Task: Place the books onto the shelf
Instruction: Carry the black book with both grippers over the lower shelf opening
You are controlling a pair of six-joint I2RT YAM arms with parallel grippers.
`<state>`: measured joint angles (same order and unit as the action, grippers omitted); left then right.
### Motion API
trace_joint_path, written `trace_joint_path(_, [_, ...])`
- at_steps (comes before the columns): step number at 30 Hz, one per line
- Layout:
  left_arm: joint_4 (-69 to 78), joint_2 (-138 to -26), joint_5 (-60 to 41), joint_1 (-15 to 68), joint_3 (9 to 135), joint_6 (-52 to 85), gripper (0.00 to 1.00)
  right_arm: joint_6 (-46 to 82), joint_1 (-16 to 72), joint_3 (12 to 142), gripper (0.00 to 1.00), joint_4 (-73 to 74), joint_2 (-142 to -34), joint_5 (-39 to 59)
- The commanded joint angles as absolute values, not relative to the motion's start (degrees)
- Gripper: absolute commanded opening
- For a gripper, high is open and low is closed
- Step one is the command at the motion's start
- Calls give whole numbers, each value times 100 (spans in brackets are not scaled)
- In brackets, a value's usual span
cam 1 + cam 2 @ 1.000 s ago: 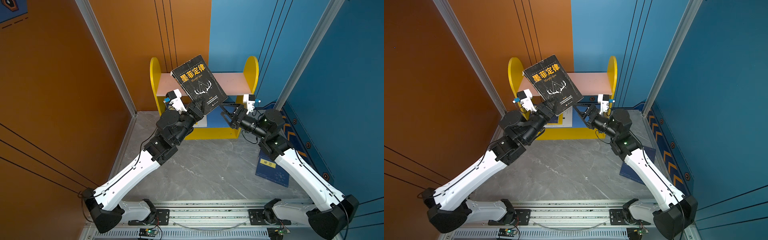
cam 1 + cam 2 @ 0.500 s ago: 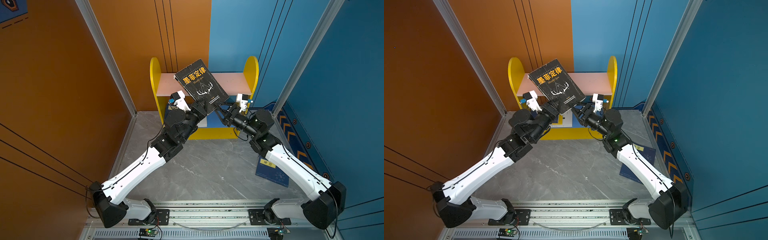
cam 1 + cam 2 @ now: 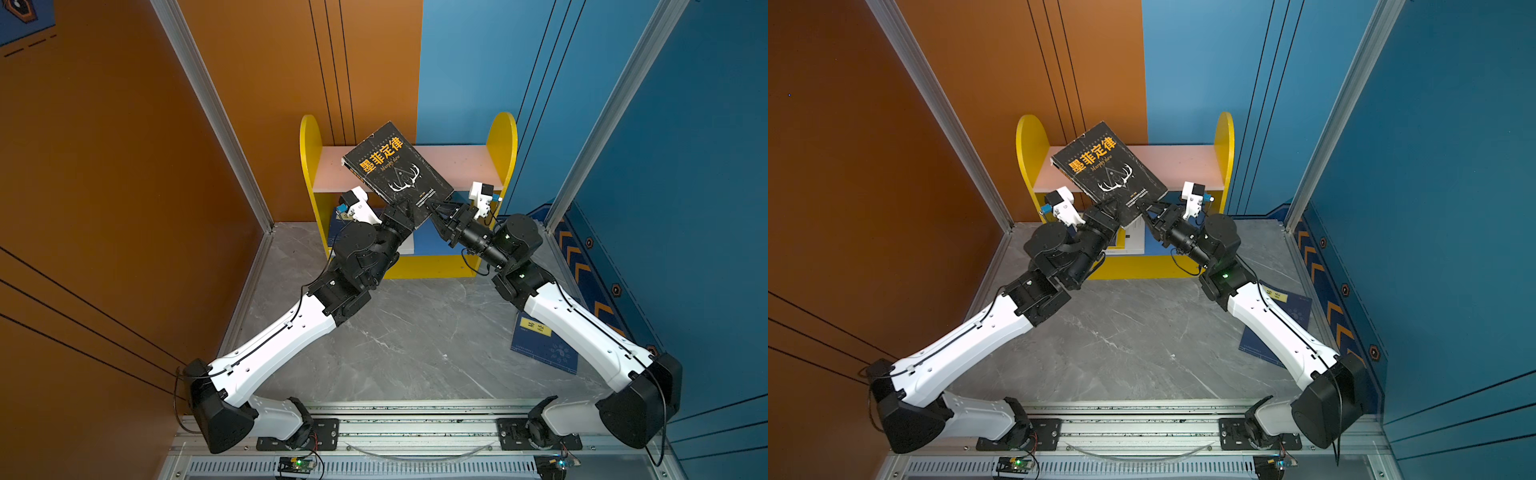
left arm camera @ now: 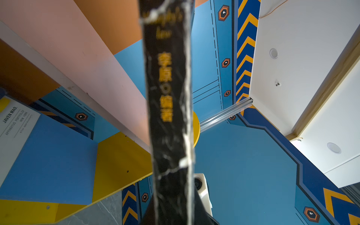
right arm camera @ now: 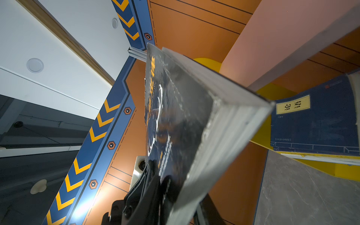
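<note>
Two grips on the black book [image 3: 395,166]! Left hand [image 3: 410,211], narrow, clamps its lower edge. Right hand [image 3: 434,205] pinches the corner beside it.

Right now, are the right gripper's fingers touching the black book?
Touching. The right wrist view shows one of the fingers lying on the black book near its corner; in both top views the right gripper meets that corner.

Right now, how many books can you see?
5: black book in left gripper; two navy books on floor; another navy book and white book on lower shelf. More may be hidden.
</note>
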<state>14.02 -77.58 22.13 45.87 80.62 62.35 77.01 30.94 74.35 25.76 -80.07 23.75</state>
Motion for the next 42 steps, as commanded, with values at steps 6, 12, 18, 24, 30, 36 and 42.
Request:
trace_joint_path(6, [1415,-7626,2219,4628,8165,6170,10,7661,2951,7900,16,2495,-8132,2741])
trace_joint_path(12, [873,-7495,2004,4467,8252,6147,33,7629,2741,8343,14,2146,-8376,3388])
trace_joint_path(18, [25,-7163,1355,4010,8161,6191,47,7693,2405,8589,14,2057,-8523,3906])
trace_joint_path(24, [-119,-6539,688,3345,7481,6412,57,7956,2024,8829,15,2168,-8724,4457])
trace_joint_path(30, [-129,-6014,-369,2579,7128,6560,58,8077,1792,9014,14,2215,-8848,4942])
trace_joint_path(36, [-267,-6000,-950,2252,7259,6633,62,8094,1675,9166,15,2208,-8901,5417])
trace_joint_path(42, [-111,-6237,-1206,2224,7394,6748,57,8086,1666,9216,15,2202,-8864,5684])
